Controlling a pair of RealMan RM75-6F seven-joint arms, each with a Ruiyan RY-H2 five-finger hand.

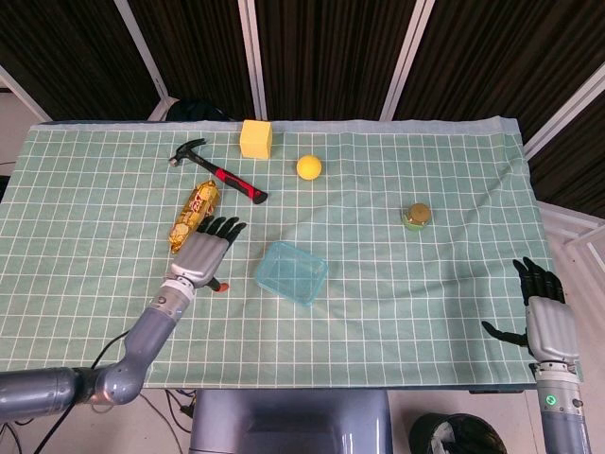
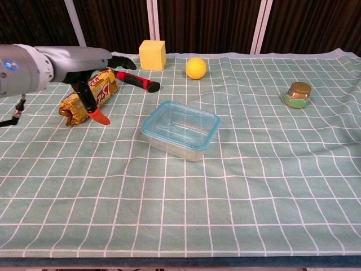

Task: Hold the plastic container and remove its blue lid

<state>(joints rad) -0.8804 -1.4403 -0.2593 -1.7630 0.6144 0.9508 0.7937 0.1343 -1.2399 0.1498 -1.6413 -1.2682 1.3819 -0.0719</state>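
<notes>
The clear plastic container (image 1: 291, 272) (image 2: 180, 130) sits near the middle of the checked cloth, its blue-rimmed lid on top. My left hand (image 1: 203, 253) (image 2: 93, 70) hovers just left of the container, over the near end of the snack packet. Its fingers are spread and it holds nothing. An orange-tipped thumb (image 2: 101, 118) points down toward the cloth. There is a gap between this hand and the container. My right hand (image 1: 545, 315) hangs at the table's near right edge, fingers apart and empty. The chest view does not show it.
A gold snack packet (image 1: 192, 216) (image 2: 84, 103) and a red-handled hammer (image 1: 219, 171) (image 2: 135, 80) lie left of the container. A yellow cube (image 1: 256, 138) (image 2: 152, 54) and yellow ball (image 1: 309, 167) (image 2: 196, 68) sit at the back. A small jar (image 1: 416, 217) (image 2: 298, 94) stands right.
</notes>
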